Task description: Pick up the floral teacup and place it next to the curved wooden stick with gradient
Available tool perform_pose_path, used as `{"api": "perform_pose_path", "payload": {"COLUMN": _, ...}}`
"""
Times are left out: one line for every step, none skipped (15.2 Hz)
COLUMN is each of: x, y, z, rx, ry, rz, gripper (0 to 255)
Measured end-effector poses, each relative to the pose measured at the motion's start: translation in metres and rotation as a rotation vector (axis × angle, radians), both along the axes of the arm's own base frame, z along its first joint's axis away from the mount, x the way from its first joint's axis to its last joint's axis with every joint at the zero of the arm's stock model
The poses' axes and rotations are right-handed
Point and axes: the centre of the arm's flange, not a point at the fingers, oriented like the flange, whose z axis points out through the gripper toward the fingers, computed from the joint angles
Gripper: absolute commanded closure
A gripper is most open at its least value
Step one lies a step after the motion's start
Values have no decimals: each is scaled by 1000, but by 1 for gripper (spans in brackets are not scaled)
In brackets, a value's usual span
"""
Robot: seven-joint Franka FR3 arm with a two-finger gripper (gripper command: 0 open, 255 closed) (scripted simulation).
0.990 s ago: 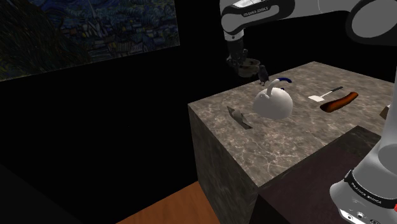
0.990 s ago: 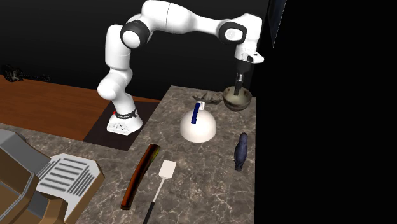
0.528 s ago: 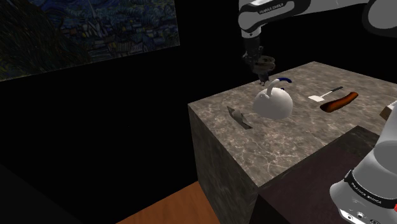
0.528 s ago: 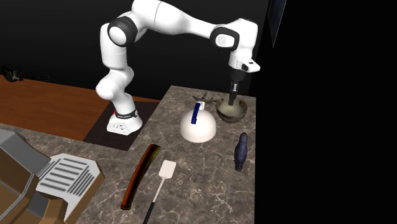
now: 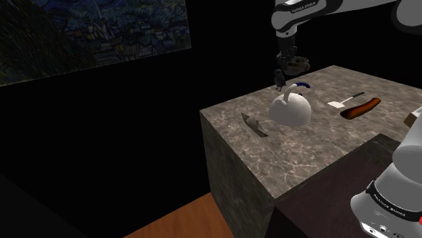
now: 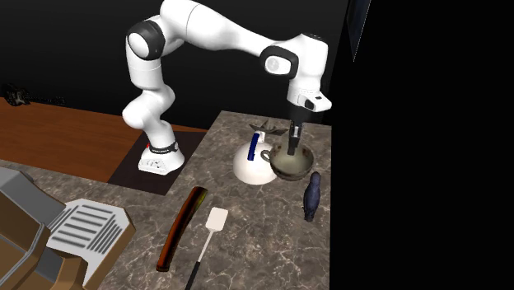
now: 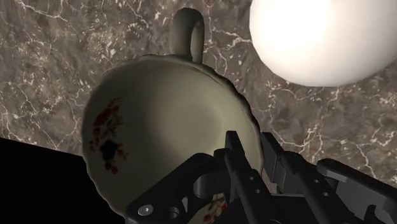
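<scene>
One change since a second ago: cream floral teacup carried from counter's far corner to just beside white dome with blue handle, aloft over grey-brown marble counter. Black two-finger gripper pinches cup rim, one finger inside, one outside. Cup interior: red-and-dark flower sprigs on wall, per wrist view. Second exterior view adds curved reddish-brown wooden stick, well apart from cup, white spatula beside it.
</scene>
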Motion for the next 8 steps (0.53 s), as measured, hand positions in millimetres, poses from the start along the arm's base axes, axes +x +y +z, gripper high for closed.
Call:
{"api": "perform_pose_path", "payload": {"x": -2, "y": -13, "z": 1, "rx": 0, "ry": 1, "rz": 0, "gripper": 255}}
{"api": "perform_pose_path", "payload": {"x": -8, "y": -27, "z": 2, "rx": 0, "ry": 0, "rz": 0, "gripper": 255}}
{"api": "perform_pose_path", "payload": {"x": -16, "y": -40, "z": 1, "rx": 0, "ry": 0, "rz": 0, "gripper": 255}}
{"api": "perform_pose_path", "payload": {"x": -19, "y": -52, "z": -1, "rx": 0, "ry": 0, "rz": 0, "gripper": 255}}
{"api": "perform_pose_path", "payload": {"x": -23, "y": -65, "z": -2, "rx": 0, "ry": 0, "rz": 0, "gripper": 255}}
{"api": "perform_pose_path", "payload": {"x": -29, "y": -76, "z": -3, "rx": 0, "ry": 1, "rz": 0, "gripper": 255}}
{"api": "perform_pose_path", "payload": {"x": -33, "y": -89, "z": 0, "rx": 1, "ry": 1, "rz": 0, "gripper": 255}}
{"api": "perform_pose_path", "payload": {"x": -39, "y": -103, "z": -2, "rx": 0, "ry": 0, "rz": 0, "gripper": 255}}
